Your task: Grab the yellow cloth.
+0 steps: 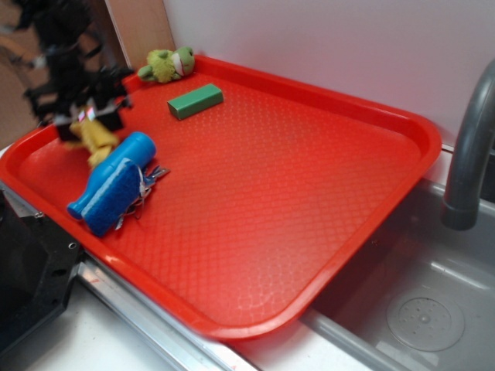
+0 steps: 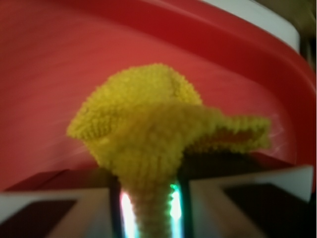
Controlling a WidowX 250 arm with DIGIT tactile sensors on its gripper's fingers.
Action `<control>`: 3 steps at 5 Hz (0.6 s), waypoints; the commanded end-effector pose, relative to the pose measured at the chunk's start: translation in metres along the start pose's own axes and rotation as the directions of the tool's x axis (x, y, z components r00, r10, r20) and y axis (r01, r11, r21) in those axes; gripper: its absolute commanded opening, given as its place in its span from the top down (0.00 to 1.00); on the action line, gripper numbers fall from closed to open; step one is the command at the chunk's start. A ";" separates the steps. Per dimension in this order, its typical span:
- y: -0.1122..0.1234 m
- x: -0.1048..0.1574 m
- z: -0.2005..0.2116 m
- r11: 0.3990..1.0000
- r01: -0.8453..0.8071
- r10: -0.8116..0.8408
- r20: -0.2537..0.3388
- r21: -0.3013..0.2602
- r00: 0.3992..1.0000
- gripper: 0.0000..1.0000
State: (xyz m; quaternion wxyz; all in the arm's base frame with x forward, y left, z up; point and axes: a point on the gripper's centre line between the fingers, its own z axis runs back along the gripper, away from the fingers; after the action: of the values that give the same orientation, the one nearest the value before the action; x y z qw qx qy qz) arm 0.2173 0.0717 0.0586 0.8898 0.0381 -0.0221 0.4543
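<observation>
The yellow cloth (image 1: pixel 94 139) hangs at the far left of the red tray (image 1: pixel 294 201), just behind the blue bottle (image 1: pixel 114 184). My gripper (image 1: pixel 91 117) is black and blurred above it, shut on the cloth's top. In the wrist view the cloth (image 2: pixel 143 129) fills the middle, and a bunched strip of it is pinched between my two fingers (image 2: pixel 148 210). The cloth's loose end spreads out over the tray (image 2: pixel 59 74) in front of the fingers.
A green plush frog (image 1: pixel 168 65) lies at the tray's far corner. A green block (image 1: pixel 195 100) lies near it. Keys (image 1: pixel 147 184) lie against the blue bottle. A grey faucet (image 1: pixel 472 147) and sink (image 1: pixel 418 309) are at the right.
</observation>
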 end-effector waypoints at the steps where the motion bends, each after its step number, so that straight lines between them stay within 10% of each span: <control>1: -0.018 -0.038 0.114 0.881 0.471 -0.470 0.042 -0.035 0.882 1.00; 3: -0.036 -0.097 0.179 0.573 0.812 -0.803 0.123 -0.107 0.583 1.00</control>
State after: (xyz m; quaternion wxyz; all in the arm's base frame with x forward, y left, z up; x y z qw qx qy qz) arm 0.2084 -0.0660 0.2115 0.9994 -0.0025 -0.0347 -0.0023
